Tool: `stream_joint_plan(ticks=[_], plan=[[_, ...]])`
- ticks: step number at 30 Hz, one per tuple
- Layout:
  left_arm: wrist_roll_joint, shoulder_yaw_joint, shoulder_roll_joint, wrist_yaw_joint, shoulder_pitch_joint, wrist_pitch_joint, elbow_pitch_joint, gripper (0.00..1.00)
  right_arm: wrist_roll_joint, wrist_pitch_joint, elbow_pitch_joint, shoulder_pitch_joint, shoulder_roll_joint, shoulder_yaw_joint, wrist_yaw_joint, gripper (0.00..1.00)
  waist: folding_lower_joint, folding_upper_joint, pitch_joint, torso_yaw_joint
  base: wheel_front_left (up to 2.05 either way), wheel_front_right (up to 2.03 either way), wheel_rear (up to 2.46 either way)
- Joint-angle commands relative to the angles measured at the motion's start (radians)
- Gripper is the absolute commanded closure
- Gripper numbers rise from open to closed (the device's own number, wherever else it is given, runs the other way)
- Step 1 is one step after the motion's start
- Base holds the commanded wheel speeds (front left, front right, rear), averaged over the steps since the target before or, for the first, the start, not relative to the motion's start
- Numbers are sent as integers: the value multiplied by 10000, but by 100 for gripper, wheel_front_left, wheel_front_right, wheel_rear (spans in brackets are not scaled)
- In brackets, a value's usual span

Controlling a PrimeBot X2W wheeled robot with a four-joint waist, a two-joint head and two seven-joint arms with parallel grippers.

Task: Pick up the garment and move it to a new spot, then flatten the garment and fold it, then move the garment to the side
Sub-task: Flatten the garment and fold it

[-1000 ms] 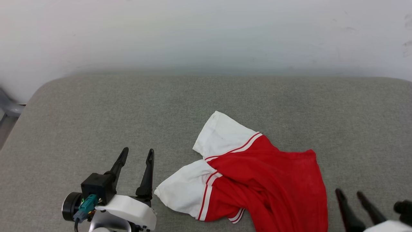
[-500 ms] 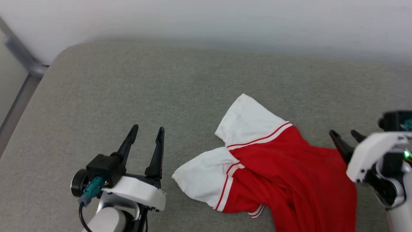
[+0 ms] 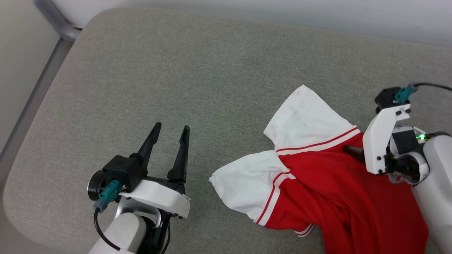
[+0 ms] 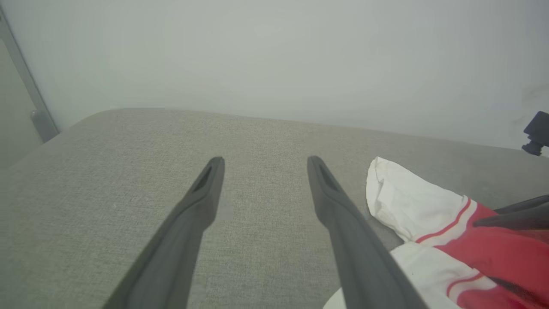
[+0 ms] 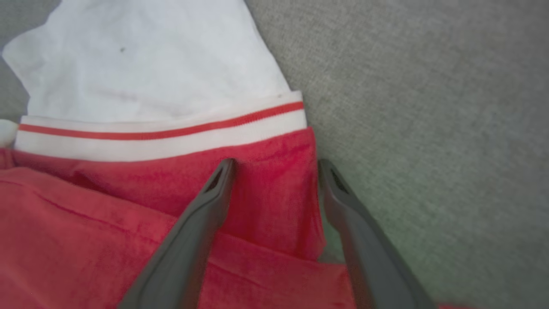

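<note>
Right wrist view — right gripper (image 5: 275, 165) tilts down, jaws spread astride the garment (image 5: 85, 223) edge; left gripper (image 3: 172, 126) hovers, spread.

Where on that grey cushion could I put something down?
The grey cushion is bare from its far edge to the left tool, and across to the garment. The near right is crowded: the right tool hangs over the red cloth.

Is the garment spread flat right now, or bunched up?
Bunched up. The garment lies rumpled on the grey cushion: its white sleeves sit side by side, one overlapping the other, and the red body shows folds and creases.
</note>
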Motion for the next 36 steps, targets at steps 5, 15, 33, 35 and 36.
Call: stream_joint_plan(ticks=[5,15,33,35,36], plan=[[142,155,-160,-155,-111,-67,187,0,303,956,836,-53,111,383,-5,75,-1,0,91,59,0,0,0],[335,467,-178,-260,304,-63,391,0,341,-793,175,-739,-151,-312,-7,100,-1,0,-544,-341,0,0,0],[172,650,247,196,1418,225,78,0,-1105,-2284,-1228,4330,682,-5643,-7,100,-1,0,-1643,-1667,0,0,0],[129,673,288,235,1480,262,15,0,-1281,-2594,-1469,4758,1099,-6037,-7,51,-1,0,-1652,-1713,0,0,0],[128,682,310,243,1493,285,-9,0,-1361,-2878,-1609,4878,1293,-6201,-7,0,-1,0,-1654,-1732,0,0,0]])
